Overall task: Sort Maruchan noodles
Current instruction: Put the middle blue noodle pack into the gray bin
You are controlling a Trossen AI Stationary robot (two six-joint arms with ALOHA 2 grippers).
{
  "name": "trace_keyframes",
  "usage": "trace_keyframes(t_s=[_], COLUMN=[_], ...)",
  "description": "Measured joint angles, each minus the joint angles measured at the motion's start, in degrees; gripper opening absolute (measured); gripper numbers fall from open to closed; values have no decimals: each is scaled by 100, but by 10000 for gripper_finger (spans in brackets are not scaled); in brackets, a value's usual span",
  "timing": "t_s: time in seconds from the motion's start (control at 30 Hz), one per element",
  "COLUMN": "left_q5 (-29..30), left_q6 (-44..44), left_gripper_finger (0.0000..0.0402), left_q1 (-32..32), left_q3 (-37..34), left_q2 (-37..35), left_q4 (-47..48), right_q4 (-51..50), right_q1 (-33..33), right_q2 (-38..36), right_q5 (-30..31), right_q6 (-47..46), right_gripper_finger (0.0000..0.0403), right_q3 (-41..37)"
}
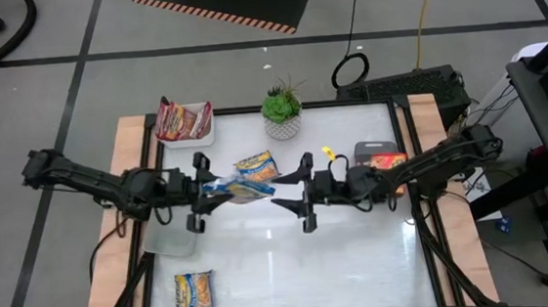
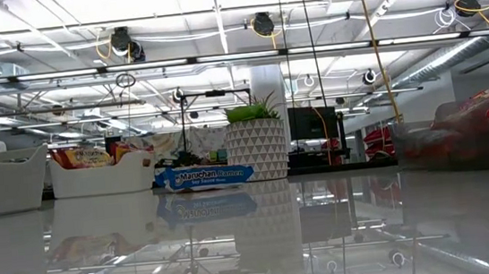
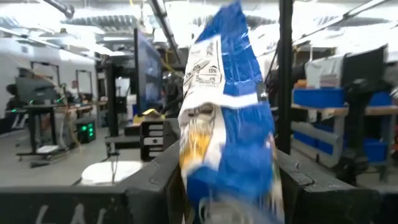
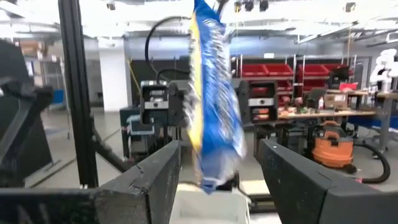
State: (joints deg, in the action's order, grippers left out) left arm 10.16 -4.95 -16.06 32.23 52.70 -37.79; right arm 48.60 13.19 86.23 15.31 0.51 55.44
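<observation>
A yellow packet (image 1: 194,294) is lying at the table's near edge. Mid-table, the left gripper (image 1: 199,193) is pinching a blue packet (image 1: 228,187) and holding it up toward the right gripper (image 1: 305,191), whose jaws are standing apart, empty. Beyond, another packet (image 1: 255,166) is lying flat, and red packets (image 1: 182,120) are sitting in a white tray (image 1: 204,136).

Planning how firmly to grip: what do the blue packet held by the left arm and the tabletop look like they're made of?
The blue Maruchan packet looks like thin glossy plastic film: it crinkles and hangs limp from the left gripper. The tabletop seems a hard, smooth, glossy white surface, since it mirrors the plant pot and ceiling lights; its exact material is unclear.
</observation>
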Motion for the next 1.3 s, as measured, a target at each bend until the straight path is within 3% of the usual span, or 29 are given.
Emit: trace_keyframes(t_s=[0.27, 0.5, 0.6, 1.0, 1.3], left_q5=[209, 207, 202, -108, -487], left_q6=[-205, -140, -165, -398, -488], left_gripper_finger=[130, 140, 143, 146, 147], left_q1=[33, 33, 33, -26, -35], left_q3=[-7, -7, -7, 0, 0], left_q2=[257, 115, 78, 409, 1381], left_q4=[-349, -358, -519, -1767, -3162], right_q4=[-111, -311, -529, 1455, 1488], right_q1=[-50, -86, -183, -299, -297], right_q2=[230, 215, 258, 1311, 1973], right_q5=[-7, -58, -367, -513, -1198], right_q6=[18, 66, 185, 621, 521], right_gripper_finger=[212, 212, 212, 212, 213], right_q3=[203, 203, 203, 249, 1218])
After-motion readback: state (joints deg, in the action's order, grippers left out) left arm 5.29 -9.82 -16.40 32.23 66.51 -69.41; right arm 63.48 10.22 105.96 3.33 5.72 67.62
